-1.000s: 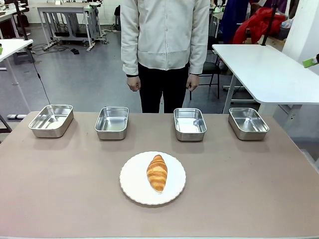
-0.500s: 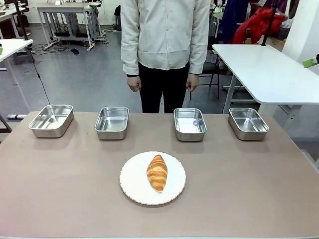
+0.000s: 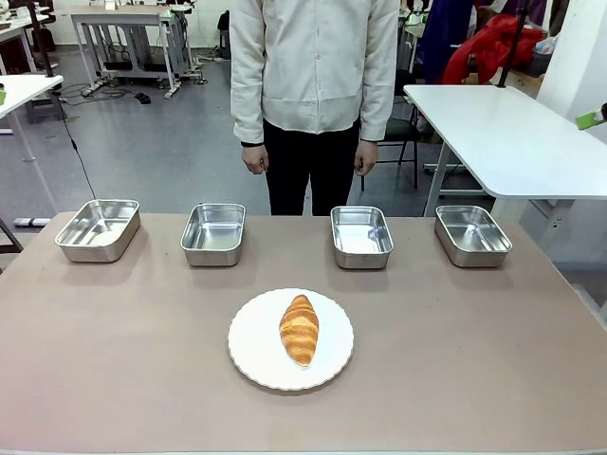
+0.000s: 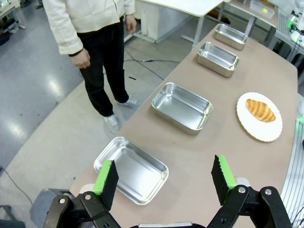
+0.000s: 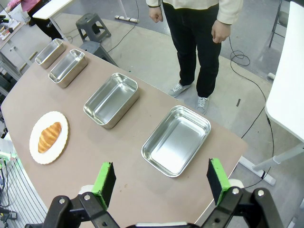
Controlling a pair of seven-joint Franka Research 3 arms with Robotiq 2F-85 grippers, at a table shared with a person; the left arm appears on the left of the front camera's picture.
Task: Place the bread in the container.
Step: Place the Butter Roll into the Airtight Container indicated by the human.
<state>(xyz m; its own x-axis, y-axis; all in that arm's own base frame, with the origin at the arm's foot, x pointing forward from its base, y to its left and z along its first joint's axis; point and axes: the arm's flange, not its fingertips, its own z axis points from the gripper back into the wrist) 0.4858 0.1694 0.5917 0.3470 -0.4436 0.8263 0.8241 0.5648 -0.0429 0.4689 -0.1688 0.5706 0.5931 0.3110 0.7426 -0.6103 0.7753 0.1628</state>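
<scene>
Left end, above the tabletop (image 3: 114,360): left fingers (image 4: 105,179) stand wide apart and hold nothing; the far-left container (image 4: 130,168) shows between them, apart from both pads.
Back row, left half: far-left container (image 3: 97,229) and second container (image 3: 212,233), both bare inside, probably lined up along the far edge so that either arm can reach one.
Middle, nearer the robot: bread (image 3: 299,328) lies lengthwise on the white plate (image 3: 247,343), resting free and not in any container. Set out on its own like this, it looks offered for a grasp from above.
Bread against left fingers: well apart, off past the second container in the left wrist view (image 4: 260,109).
Far side, centre: person (image 3: 313,95) stands back with both hands (image 3: 253,159) hanging down, touching nothing.
Back row, right half: third container (image 3: 361,236) and far-right container (image 3: 472,234), also bare. Which of the four is meant I cannot tell.
Right end: right fingers (image 5: 104,183) also stand wide apart and hold nothing, above the far-right container (image 5: 176,140).
Bread against right fingers: well apart, near the left edge of the right wrist view (image 5: 49,137).
Step in hand: likely the reach for the bread, not yet begun.
</scene>
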